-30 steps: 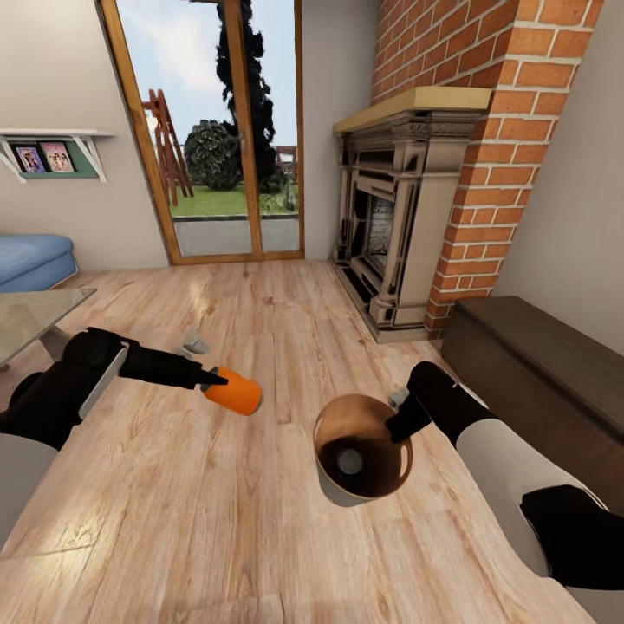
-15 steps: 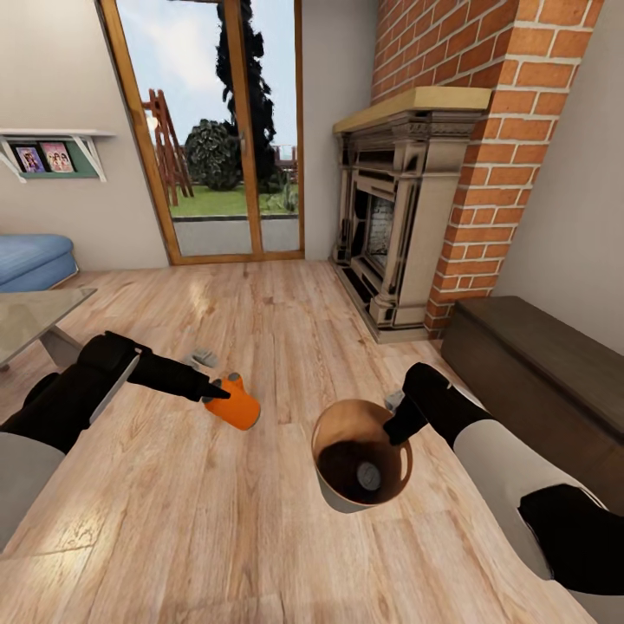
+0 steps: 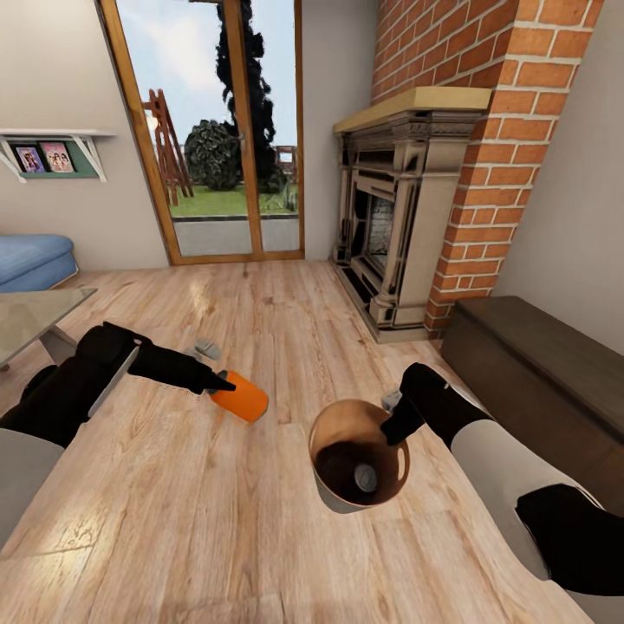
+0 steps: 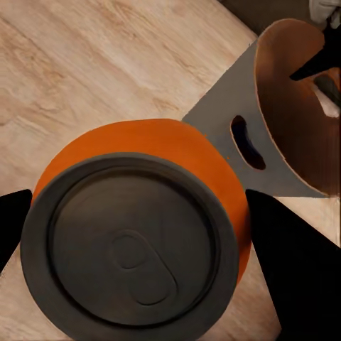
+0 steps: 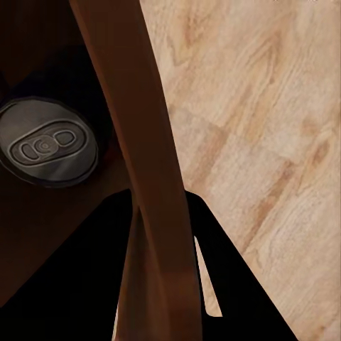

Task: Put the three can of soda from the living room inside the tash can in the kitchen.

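Since the earlier frame the left gripper had lifted slightly up and right in the head view, carrying the bright orange soda can with grey metal top closer to the round tapered grey bin with tan-brown wood inside; the bin itself had barely shifted, and the can inside it had rolled a little.

Left gripper: fingers clamped on the orange can, held off the light wood plank floor, left of centre frame. In the left wrist view the can's grey top faced the camera, with black fingers pressing its sides. The bin's grey outer wall with its oval handle hole showed at upper right, near the can but not touching.

Right gripper: pinched on the bin's rim, holding it tilted above the floor at lower centre of the head view. In the right wrist view the brown wall ran between the dark fingers, one inside, one outside.

A second can with a grey metal top lay at the bin's dark bottom; also seen at. Its body colour could not be told.

Background: red brick fireplace with ornate surround at upper right, wood-framed glass doors at upper centre, blue sofa at left edge, glass-topped low table below it, dark wooden chest at right.
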Controlling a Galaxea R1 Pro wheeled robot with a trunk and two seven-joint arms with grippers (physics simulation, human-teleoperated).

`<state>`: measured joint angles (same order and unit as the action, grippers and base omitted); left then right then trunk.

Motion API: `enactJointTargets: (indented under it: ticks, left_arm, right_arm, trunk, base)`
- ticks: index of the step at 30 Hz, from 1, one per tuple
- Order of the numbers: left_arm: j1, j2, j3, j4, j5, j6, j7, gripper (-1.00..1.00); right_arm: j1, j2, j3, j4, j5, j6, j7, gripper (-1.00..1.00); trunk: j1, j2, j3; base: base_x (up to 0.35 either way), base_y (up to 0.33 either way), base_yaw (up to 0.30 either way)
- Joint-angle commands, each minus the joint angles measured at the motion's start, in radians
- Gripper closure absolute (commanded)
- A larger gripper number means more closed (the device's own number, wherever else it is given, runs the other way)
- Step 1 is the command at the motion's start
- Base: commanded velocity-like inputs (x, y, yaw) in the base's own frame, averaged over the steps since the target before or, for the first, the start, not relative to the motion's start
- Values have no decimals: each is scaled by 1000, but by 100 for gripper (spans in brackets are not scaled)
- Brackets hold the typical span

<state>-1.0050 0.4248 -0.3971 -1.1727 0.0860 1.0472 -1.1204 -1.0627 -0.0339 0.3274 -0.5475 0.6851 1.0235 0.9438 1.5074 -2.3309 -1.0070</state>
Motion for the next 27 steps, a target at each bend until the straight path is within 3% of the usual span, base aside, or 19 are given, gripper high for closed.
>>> enactJointTargets:
  ticks: [1, 6, 10, 12, 13, 15, 18, 21, 27]
  left_arm:
    - [-1, 0, 1, -8, -5, 0, -8, 100]
    - [-7, -13, 4, -39, -4, 0, -43, 100]
    - [-8, -52, 5, -54, -3, 0, -53, 100]
    - [-8, -108, 3, -57, -5, 0, -56, 100]
    - [-8, -123, 2, -57, -5, 0, -56, 100]
    - [-7, -196, -3, -53, -12, 0, -56, 100]
    - [-7, -228, -4, -52, -16, 0, -55, 100]
    - [-7, -246, -5, -51, -17, 0, -55, 100]
    - [-5, -254, -7, -50, -20, 0, -53, 100]
  right_arm:
    - [0, 0, -1, 0, -13, 6, 0, 100]
    - [1, 8, 2, 0, -13, 6, 0, 100]
    - [1, 22, 13, 1, -13, 6, -1, 100]
    - [2, 32, 18, 1, -13, 6, -1, 100]
    - [2, 34, 19, 1, -13, 6, -1, 100]
    - [2, 52, 22, 0, -13, 6, -1, 100]
    - [2, 71, 22, 1, -12, 8, -2, 100]
    - [2, 85, 26, 1, -12, 9, -7, 100]
    - [3, 96, 35, 1, -11, 10, -11, 100]
  trunk:
    - [0, 0, 0]
    - [0, 0, 0]
    - [0, 0, 0]
    - [0, 0, 0]
    - [0, 0, 0]
    - [0, 0, 0]
    - [0, 0, 0]
    - [0, 0, 0]
    - [0, 0, 0]
  base:
    - [0, 0, 0]
    - [0, 0, 0]
    - [0, 0, 0]
    - [0, 0, 0]
    - [0, 0, 0]
    - [0, 0, 0]
    - [0, 0, 0]
    - [0, 0, 0]
    - [0, 0, 0]
